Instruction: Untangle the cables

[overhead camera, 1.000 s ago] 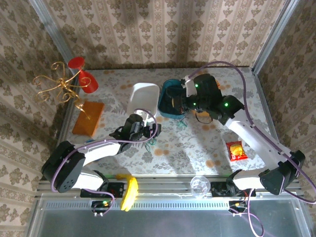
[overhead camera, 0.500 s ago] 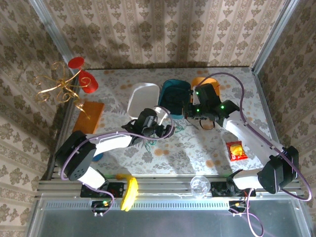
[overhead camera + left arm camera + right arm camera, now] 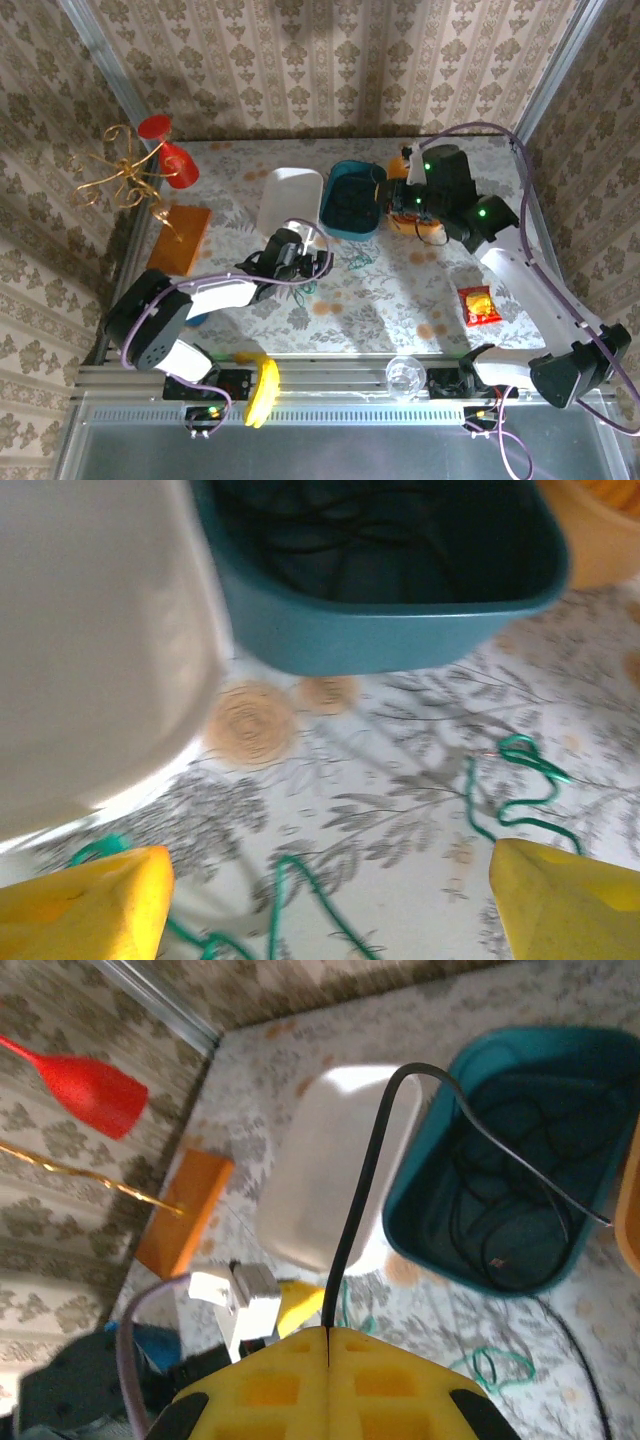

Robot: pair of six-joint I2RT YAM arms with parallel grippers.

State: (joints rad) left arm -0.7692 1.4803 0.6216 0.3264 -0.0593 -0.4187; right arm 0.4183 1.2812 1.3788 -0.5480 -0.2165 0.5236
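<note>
Green cable [image 3: 515,780] lies in loose loops on the patterned table [image 3: 400,825] just in front of the teal bin [image 3: 400,630], between the bin and the left gripper [image 3: 330,895]. That gripper hovers low with its yellow fingers [image 3: 100,905] spread wide. One green strand runs across the table between them, but nothing is gripped. Black cable [image 3: 360,1190] rises from the right gripper [image 3: 328,1332], whose fingers are pressed tight together on it. It arches over and drops into the teal bin, where more black loops lie coiled. Just left of the teal bin sits a white bin [image 3: 90,630] — just right of it, an orange bowl [image 3: 595,530].
</note>
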